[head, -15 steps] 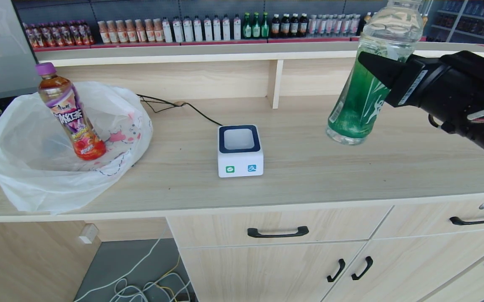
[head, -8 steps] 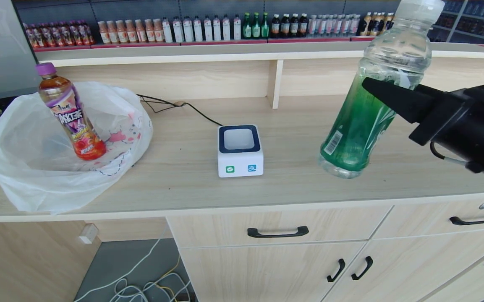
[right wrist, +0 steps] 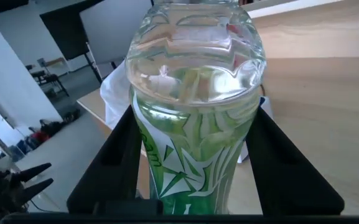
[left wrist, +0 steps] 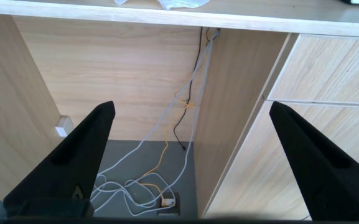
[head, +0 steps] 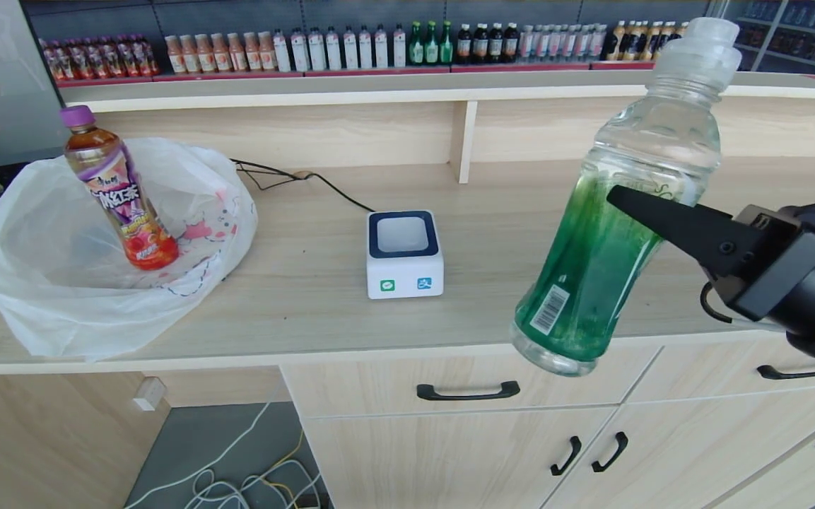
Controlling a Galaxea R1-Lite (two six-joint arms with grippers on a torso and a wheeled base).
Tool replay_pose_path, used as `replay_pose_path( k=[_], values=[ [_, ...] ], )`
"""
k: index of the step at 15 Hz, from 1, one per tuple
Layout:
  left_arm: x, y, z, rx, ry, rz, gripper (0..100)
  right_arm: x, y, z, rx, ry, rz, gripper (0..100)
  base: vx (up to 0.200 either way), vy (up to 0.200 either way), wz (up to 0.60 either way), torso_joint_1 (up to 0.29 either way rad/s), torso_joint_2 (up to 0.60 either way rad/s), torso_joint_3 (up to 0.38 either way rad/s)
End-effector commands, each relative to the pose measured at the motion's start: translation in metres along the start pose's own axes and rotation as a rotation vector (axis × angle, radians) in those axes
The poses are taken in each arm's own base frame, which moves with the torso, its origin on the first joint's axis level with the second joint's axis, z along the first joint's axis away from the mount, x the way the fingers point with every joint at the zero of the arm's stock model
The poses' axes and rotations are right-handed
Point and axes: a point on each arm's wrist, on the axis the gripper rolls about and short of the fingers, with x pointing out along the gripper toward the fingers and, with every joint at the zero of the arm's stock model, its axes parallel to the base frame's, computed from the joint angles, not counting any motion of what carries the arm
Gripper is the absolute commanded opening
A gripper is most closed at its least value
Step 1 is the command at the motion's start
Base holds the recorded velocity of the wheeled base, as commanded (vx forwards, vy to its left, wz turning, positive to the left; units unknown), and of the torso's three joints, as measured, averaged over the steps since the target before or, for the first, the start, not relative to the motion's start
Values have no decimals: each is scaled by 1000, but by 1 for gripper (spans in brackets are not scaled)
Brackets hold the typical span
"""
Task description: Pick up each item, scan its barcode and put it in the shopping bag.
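My right gripper (head: 633,201) is shut on a clear bottle with a green label (head: 605,240), held tilted in the air over the counter's front edge at the right, barcode facing me. In the right wrist view the same green bottle (right wrist: 195,130) sits between the black fingers (right wrist: 114,155). The white scanner box (head: 404,253) stands mid-counter, left of the bottle. A white shopping bag (head: 61,283) lies open at the left with a purple-capped tea bottle (head: 119,191) standing in it. My left gripper (left wrist: 188,162) is open, below counter level, facing the open space under the counter.
A black cable (head: 308,177) runs from the scanner to the back of the counter (head: 294,311). A raised wooden shelf (head: 464,134) borders the counter's rear. Drawers with black handles (head: 467,391) are below. Loose cables (left wrist: 167,180) lie on the floor under the counter.
My right gripper has carried the green bottle down and toward me, from over the counter's back right to above its front edge. The barcode has turned into view.
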Motion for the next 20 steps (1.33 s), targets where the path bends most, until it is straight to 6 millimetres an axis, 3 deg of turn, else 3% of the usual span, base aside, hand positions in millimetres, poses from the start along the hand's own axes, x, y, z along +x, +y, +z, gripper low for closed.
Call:
replay_pose_path(
  k=[1,10,20],
  values=[
    [0,0,0,0,0,1,100,-2,1,-6,32,26,42,0,0,0,0,0,0,0],
    [0,0,0,0,0,1,100,5,30,-16,339,78,297,0,0,0,0,0,0,0],
    [0,0,0,0,0,1,100,25,26,-18,482,16,359,0,0,0,0,0,0,0]
  ],
)
